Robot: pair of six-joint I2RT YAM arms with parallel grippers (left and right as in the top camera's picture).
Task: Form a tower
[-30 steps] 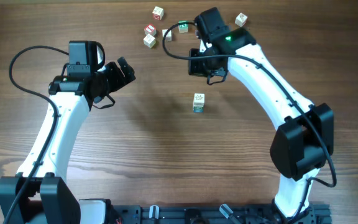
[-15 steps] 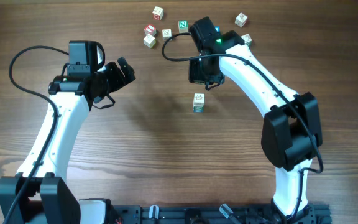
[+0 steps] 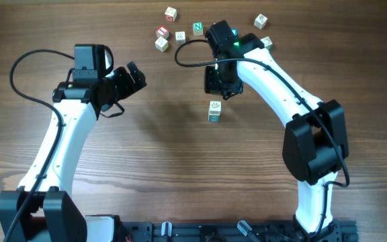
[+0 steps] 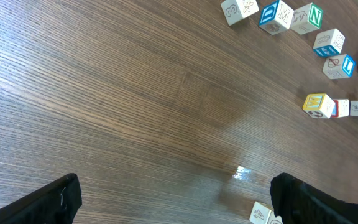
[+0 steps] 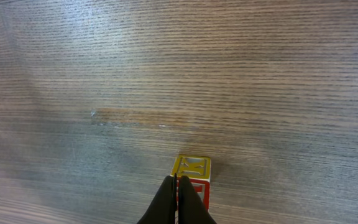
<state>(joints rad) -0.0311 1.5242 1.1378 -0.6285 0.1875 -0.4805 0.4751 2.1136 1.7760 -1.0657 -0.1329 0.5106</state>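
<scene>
Because the overhead camera looks straight down on it, the narrow tower of small pale wooden letter cubes (image 3: pixel 214 111) appears very short. It stands upright, its long axis vertical and pointing up at that camera. Only its pale top face and a blue-teal face lower down, on the side toward the robot's base, are visible. It stands near the middle of the dark brown wood-grain table (image 3: pixel 146 154), a little to the right, well apart from the loose wooden letter cubes (image 3: pixel 171 13) scattered at the far edge.

The white right arm (image 3: pixel 274 81) rises from the near right edge, bends at its black elbow and reaches to the far left. Its wrist then turns downward over the table, just beyond the tower. The right gripper (image 5: pixel 178 190) has its two dark fingers pressed fully together with nothing between them. In the right wrist view a yellow-framed side face and a red-printed side show directly behind the fingertips. I cannot tell if they touch it.

The white left arm (image 3: pixel 62 134) rises from the near left edge, and its wrist turns toward the right. The left gripper (image 3: pixel 134 75) hangs over bare table, well apart from the tower, with its fingers spread wide and holding nothing.
</scene>
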